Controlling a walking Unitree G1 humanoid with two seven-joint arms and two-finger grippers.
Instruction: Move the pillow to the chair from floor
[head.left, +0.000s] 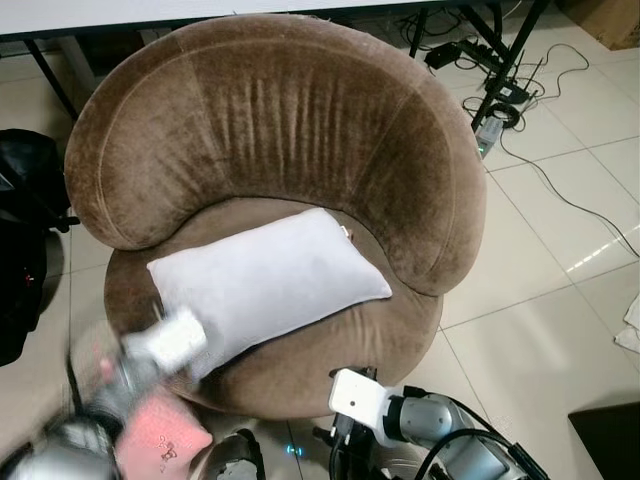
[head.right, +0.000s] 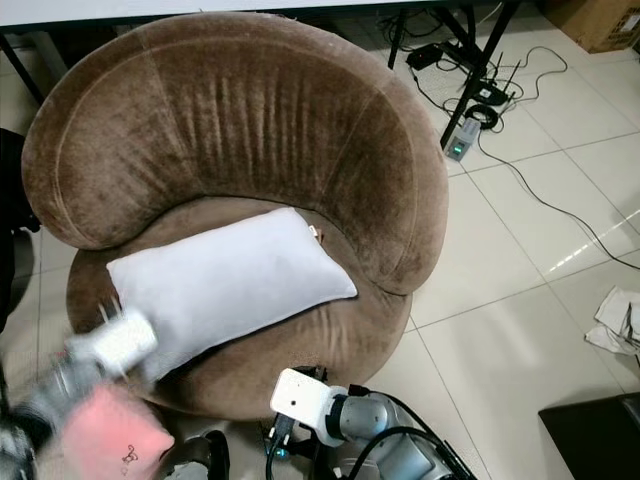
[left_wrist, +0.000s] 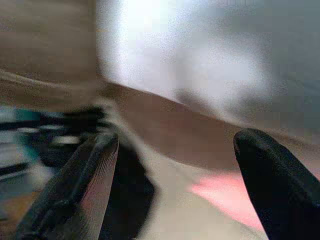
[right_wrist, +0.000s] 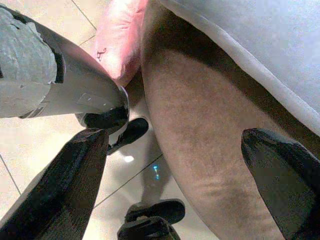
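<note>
Grey pillow (head.left: 268, 283) lying flat on the seat of the round brown chair (head.left: 270, 140), off the floor (head.left: 560, 220). Left claw (left_wrist: 175, 165) wide open and holding nothing, blurry, low by the chair's front left edge near a pink thing (head.left: 160, 432). Right claw (right_wrist: 180, 175) wide open too, down by the chair's front, holding nothing.

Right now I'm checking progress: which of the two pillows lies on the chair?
The pale grey rectangular pillow lies on the brown velvet chair's seat; the pink pillow is beside its base.
</note>
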